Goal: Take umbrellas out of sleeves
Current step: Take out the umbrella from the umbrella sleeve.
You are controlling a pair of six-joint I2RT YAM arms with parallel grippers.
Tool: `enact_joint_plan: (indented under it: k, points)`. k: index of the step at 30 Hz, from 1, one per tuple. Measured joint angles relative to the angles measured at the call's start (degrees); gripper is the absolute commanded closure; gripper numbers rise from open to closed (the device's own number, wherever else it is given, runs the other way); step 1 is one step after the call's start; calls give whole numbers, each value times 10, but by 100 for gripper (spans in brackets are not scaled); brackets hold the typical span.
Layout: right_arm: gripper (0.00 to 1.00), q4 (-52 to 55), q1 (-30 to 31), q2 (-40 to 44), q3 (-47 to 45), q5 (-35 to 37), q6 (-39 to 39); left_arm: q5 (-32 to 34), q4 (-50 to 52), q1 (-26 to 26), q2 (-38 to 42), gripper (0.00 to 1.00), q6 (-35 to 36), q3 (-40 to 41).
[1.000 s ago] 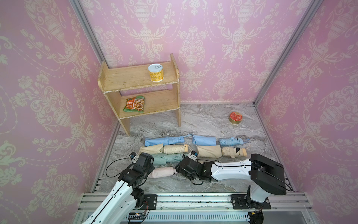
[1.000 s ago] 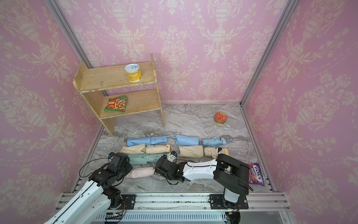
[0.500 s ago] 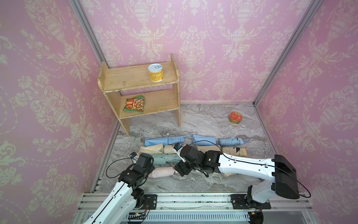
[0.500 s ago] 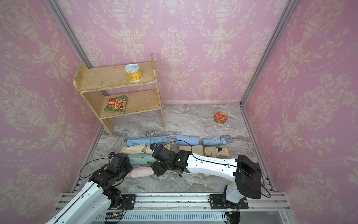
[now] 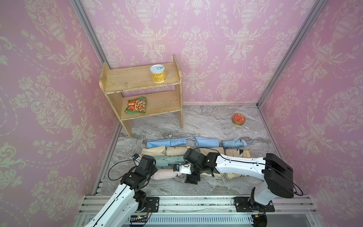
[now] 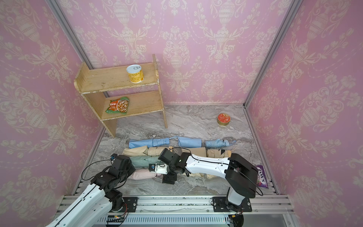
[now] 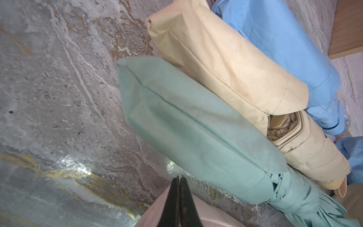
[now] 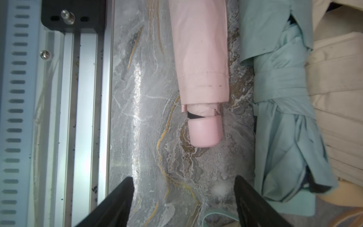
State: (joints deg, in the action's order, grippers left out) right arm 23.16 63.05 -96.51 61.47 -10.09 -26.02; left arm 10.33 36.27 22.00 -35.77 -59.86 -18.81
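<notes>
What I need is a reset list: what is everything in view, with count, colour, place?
umbrellas: six seen, two blue, two beige, mint, pink; rows on floor, four partly sleeved.
sleeves: six seen, same colours, same rows.
beige bundle: one, under right arm, unclear.
shelf: one, wooden, back left.
can: one, yellow, top shelf.
packet: one, orange-green, lower shelf.
tin: one, red, back right.
bag: one, purple, front right edge.
left gripper: black, shut, over pink sleeve.
right gripper: black, open, facing pink handle.
</notes>
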Motion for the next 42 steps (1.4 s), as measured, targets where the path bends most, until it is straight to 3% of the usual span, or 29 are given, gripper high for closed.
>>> enact_joint_plan:
  k: [5, 13, 42]
  points:
    - [36, -24, 4, -50, 10, 10, -51, 0, -11, 0, -7, 96, 1, 0]
    - [41, -93, 16, -61, 9, 34, -84, 0, -16, 0, -7, 96, 4, 0]
    - [68, -157, 26, -88, 4, 76, -105, 1, -16, 0, 16, 96, 4, 8]
